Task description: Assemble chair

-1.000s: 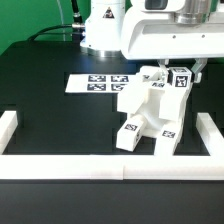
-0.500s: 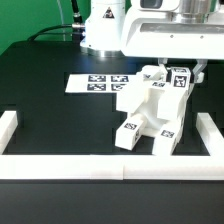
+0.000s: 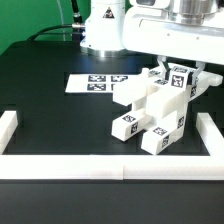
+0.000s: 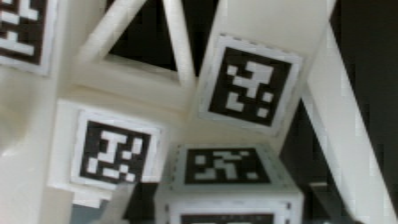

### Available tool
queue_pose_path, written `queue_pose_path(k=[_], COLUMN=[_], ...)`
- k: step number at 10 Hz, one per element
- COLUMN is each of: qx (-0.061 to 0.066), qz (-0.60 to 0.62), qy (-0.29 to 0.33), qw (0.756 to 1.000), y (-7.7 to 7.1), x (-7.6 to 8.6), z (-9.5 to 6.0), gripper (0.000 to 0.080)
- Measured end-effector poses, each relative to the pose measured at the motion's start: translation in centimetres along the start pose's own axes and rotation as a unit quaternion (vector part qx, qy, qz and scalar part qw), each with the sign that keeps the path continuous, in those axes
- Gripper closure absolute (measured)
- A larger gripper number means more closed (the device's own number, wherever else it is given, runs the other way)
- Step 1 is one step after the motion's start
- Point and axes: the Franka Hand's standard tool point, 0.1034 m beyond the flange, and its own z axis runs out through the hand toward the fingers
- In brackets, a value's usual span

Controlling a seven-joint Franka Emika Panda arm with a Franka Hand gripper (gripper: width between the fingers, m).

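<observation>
My two-finger gripper is closed on the upper part of the small white blocky plastic chair, holding it at a tagged bar near its top. The chair sits tilted toward the exterior view's right of the black table, two tagged legs pointing toward the front rail; whether their ends touch the table or hang just above it I cannot tell. There are no containers here. Behind the chair the flat white marker board lies on the table, partly covered by the chair. My fingertips are hidden behind the chair's bar and my own white housing. The wrist view shows only white slabs, bars and black-and-white square tags very close, blurred. A low white border rail closes the front and sides; the table on the exterior view's left is bare.
</observation>
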Motion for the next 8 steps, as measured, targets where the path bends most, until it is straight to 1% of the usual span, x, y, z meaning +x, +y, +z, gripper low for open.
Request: queue_pose_path(k=[2,5,8], qx=[0.0,0.0,0.0], qz=[0.064,0.158,0.179], qy=[0.0,0.0,-0.001], qw=[0.998,0.987,0.984], y=[-0.04,-0.13,-0.14], x=[-0.03,-0.11,-0.13], z=[0.0,0.0,0.05], gripper=[0.0524,0.0524,0.0516])
